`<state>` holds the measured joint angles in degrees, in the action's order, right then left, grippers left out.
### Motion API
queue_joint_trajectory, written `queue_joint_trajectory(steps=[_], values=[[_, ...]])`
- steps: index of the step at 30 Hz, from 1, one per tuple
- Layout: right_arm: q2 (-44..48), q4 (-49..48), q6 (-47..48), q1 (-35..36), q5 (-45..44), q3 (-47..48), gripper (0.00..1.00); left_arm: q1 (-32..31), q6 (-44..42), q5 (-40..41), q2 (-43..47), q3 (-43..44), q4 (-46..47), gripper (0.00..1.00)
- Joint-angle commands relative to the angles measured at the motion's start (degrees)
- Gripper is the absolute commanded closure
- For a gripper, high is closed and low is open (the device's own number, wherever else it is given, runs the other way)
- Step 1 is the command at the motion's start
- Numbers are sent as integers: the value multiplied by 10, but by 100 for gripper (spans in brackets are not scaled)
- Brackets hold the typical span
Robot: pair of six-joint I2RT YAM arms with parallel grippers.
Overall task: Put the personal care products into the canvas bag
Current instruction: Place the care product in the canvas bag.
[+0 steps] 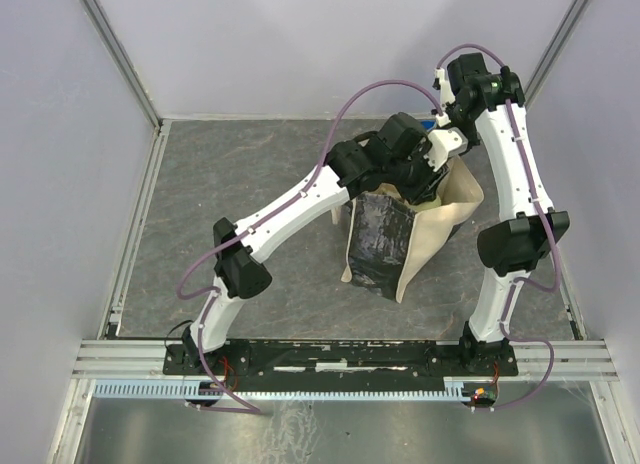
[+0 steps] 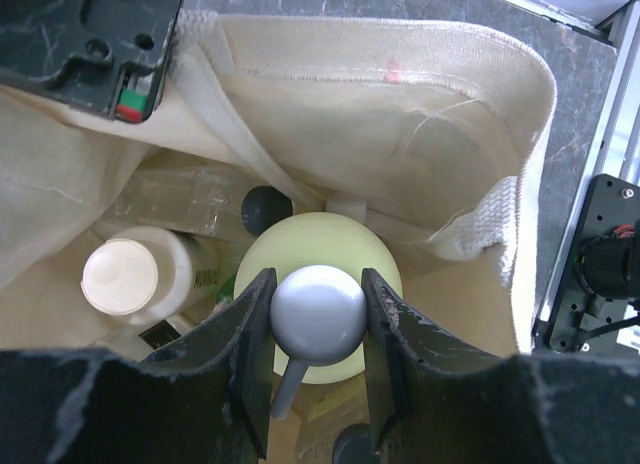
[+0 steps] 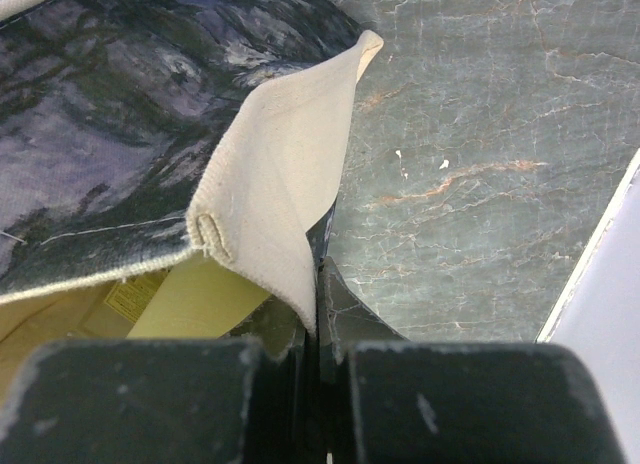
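The left fingers [image 2: 255, 329] pinch the silvery cap [image 2: 320, 309] of a yellow-green bottle [image 2: 330, 246] that sits inside the bag [image 2: 470, 74]. A pale-capped bottle [image 2: 120, 276] stands close beside them, with the bag wall right up against it. The right fingers [image 3: 335, 309], pressed together, clamp the bag's folded rim, with bare desk [image 3: 470, 134] past it.

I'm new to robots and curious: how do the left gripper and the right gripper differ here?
The left gripper clamps a yellow-green bottle by its round cap; the right gripper pinches the rim of the canvas bag. The left gripper's jaws stand apart around the cap; the right gripper's nearly meet on thin cloth. Both are black and both hold something.
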<state>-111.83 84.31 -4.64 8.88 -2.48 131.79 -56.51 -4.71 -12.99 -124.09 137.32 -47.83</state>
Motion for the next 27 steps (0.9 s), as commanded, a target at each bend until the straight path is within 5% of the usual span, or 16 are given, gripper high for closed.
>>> queue_joint_trajectory(steps=[1,5,10,19,27], values=[[18,-66,2,-3,-30,35,100,-20,-23,-1,-54,-10,-48,90],[19,-68,3,-3,-35,27,100,-20,-23,-3,-58,-22,-50,71],[22,-75,2,-4,-35,13,100,-20,-19,-3,-43,-27,-52,9],[20,-74,6,-8,-38,13,100,-12,11,53,43,-32,-30,3],[18,-74,8,-22,-27,11,100,56,63,81,169,-72,-4,2]])
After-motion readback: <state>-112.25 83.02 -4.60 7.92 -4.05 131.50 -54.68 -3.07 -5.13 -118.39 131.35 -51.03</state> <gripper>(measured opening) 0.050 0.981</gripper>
